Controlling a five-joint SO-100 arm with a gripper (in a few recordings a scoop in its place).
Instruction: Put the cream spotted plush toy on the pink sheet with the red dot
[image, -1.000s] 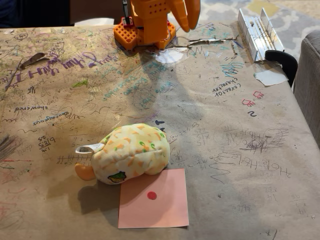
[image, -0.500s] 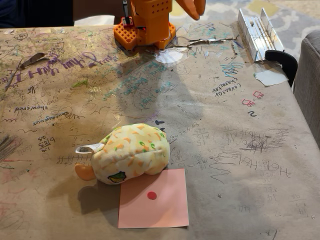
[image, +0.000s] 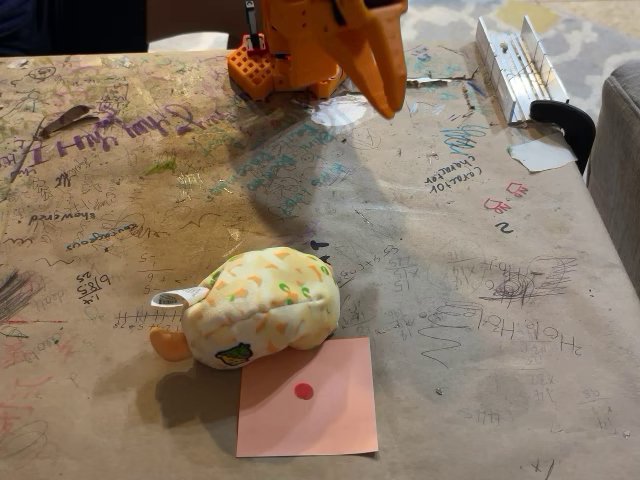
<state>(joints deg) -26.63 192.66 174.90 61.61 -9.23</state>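
The scribbled brown table (image: 480, 300) carries everything. The orange arm's gripper (image: 385, 95) hangs at twelve o'clock, fingers (image: 378, 65) together, gripping nothing. The cream spotted plush toy (image: 258, 305) lies at seven o'clock, its lower right edge overlapping the pink sheet with the red dot's (image: 320, 415) upper left corner.

The cream spotted plush toy (image: 262, 305) — round and soft, with orange and green speckles, an orange limb and a white tag at its left — lies on the table, its lower right edge overlapping the top-left corner of the flat pink sheet with the red dot (image: 312, 408).
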